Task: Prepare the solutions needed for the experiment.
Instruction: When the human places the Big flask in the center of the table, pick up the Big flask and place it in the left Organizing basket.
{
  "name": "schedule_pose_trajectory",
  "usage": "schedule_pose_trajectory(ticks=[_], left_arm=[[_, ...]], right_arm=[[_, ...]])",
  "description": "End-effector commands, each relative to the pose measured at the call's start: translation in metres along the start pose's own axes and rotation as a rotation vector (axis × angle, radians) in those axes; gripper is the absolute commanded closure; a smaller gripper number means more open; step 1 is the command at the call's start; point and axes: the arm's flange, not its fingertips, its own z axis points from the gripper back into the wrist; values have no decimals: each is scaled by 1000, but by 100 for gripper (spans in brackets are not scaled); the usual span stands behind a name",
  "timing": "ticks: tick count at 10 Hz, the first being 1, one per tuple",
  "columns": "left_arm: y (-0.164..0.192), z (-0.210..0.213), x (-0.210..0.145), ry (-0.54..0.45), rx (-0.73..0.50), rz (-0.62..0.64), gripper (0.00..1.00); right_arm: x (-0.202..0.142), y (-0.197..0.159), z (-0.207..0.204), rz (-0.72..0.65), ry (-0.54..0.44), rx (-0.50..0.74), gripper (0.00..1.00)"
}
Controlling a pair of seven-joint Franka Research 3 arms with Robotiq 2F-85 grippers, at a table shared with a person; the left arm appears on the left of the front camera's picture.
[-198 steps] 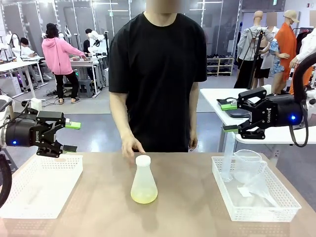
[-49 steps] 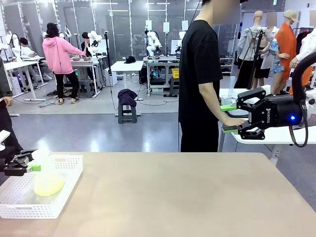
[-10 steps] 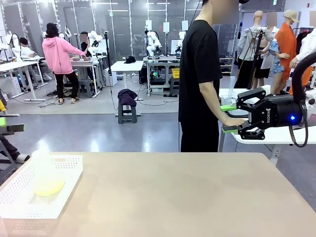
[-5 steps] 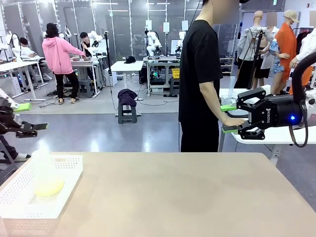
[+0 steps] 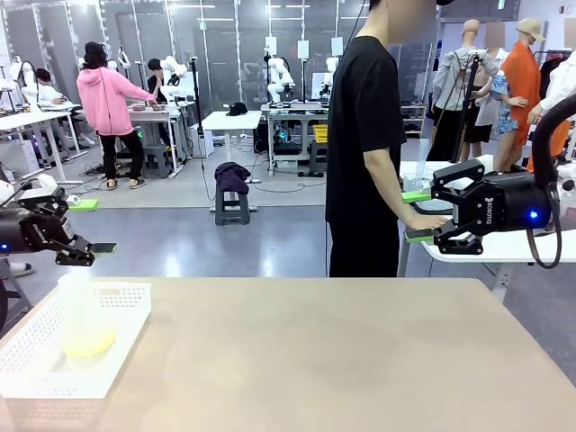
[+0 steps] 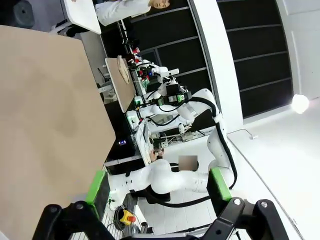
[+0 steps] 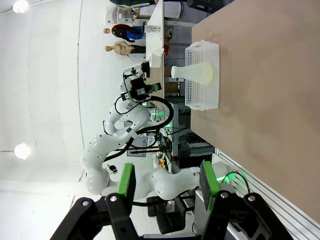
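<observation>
flask of solutions (image 5: 85,317) upright in white basket (image 5: 117,355), lower left of frame | left gripper (image 5: 88,226) fingers spread, empty, above it | right gripper (image 5: 421,215) fingers parted, empty | retreat high, avoid flask neck

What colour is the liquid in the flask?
Pale yellow liquid in the flask, clearest in the front view.

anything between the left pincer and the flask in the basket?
Nothing visible. The left pincer hangs open above and behind the flask, which stands upright in the white basket with only open air over its neck.
</observation>
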Motion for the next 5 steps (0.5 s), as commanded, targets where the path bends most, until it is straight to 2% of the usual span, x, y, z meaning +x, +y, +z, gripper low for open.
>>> schedule_pose_trajectory(ticks=[1, 5], left_arm=[[-1, 8, 1, -32, -11, -15, 0], [-1, 8, 1, -32, -11, -15, 0]], right_arm=[[0, 0, 0, 5, 0, 7, 34], [0, 0, 0, 5, 0, 7, 34]])
